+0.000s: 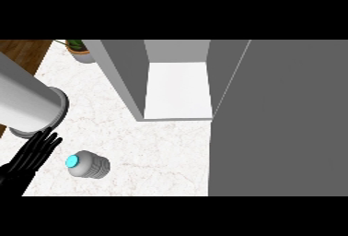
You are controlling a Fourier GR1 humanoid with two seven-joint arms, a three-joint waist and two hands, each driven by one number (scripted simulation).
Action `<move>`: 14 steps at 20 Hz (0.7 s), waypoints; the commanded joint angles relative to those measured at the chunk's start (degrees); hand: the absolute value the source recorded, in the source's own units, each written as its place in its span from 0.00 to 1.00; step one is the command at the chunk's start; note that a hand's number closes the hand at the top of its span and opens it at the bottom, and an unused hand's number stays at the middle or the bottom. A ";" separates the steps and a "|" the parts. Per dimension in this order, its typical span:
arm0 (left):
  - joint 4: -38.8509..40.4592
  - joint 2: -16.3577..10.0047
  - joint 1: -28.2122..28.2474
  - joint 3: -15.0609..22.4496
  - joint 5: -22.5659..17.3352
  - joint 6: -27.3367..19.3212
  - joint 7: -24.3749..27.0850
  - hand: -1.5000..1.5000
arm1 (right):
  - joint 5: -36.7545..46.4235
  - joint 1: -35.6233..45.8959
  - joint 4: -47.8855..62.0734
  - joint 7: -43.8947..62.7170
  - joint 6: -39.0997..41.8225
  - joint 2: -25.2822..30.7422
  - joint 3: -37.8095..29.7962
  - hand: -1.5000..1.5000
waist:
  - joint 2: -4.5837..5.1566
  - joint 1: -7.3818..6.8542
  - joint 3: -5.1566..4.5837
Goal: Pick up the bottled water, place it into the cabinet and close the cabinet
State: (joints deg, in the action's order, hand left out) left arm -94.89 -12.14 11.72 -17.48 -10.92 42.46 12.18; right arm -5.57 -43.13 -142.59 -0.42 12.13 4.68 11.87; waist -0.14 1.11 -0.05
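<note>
A grey cylinder on the counter fills the upper left, closest to the lens. Below it, at the lower-left edge, is the black left hand, fingers straight and a little spread, holding nothing. The right hand is out of view.

Just beside those fingers, to their right and not touching, sits the bottled water. It is seen almost from above, blue cap toward the hand, and appears to stand upright on the marble counter. Well beyond it is the cabinet, with its white shelf bare and its door swung open as a broad grey panel on the right. A potted plant stands at the far left corner.

The main risk is probably the approach. Straight fingers coming in sideways could push the bottle before they curl round it, tipping it so it rolls across the smooth counter. A grip too high, near the cap, may let it swing. On the carry, the bottle's base could catch the cabinet's near wall or the shelf's front lip. If it is set too near that lip, the closing door could strike it.
</note>
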 commanded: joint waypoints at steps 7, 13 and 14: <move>22.92 2.52 -6.97 1.63 14.14 -5.33 16.70 0.00 | -2.14 -9.24 -7.37 -3.42 3.64 1.85 1.35 0.00 | 0.01 0.32 -0.03; 39.46 -1.06 -15.41 0.46 17.50 -8.76 25.63 0.00 | -2.45 -10.51 -8.29 -3.90 3.39 1.51 1.68 0.00 | 0.25 0.20 -0.08; 40.76 -0.27 -16.08 1.37 19.43 -11.11 28.64 0.00 | -2.79 -13.31 -8.45 -6.55 4.70 1.75 2.14 0.00 | 0.16 0.81 -0.11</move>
State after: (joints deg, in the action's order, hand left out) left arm -62.53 -12.18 -0.80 -16.71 4.87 32.82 32.48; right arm -4.77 -52.54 -142.87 -8.69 15.94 5.48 13.86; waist -0.03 1.58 -0.11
